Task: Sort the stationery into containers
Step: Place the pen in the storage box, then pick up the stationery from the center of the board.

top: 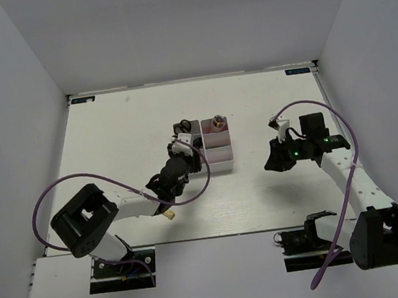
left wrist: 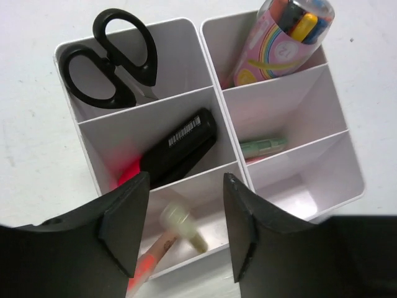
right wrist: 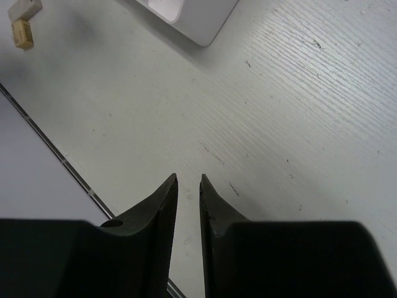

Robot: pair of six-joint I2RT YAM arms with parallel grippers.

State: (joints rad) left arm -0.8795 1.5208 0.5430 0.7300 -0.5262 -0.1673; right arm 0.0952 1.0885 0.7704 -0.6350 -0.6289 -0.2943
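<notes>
- The containers (left wrist: 298,102) are one white cluster of open-top bins, two columns of three, sitting mid-counter (top: 111,145) with open surface on every side.
- The black-handled scissors (left wrist: 115,59) stand in the far-left bin, handles up and blades down.
- A black oblong item (left wrist: 180,146) with a barcode label lies slanted in the middle-left bin, long axis from near-left to far-right. There is a red glow at its lower end.
- The mint-green marker (left wrist: 263,147) lies low in the middle-right bin, running crosswise along the divider.
- A clear-capped tube of coloured pencils (left wrist: 279,37) leans in the far-right bin.
- A blurred tan pencil (left wrist: 183,226) lies slanted in the near-left bin.
- My left gripper (left wrist: 183,245) hangs over that near-left bin, jaws wide and holding nothing.
- My right gripper (right wrist: 188,186) sits well apart to the right over bare counter, jaws nearly together with nothing between them.
- The small tan piece (right wrist: 23,33) lies loose on the counter.
</notes>
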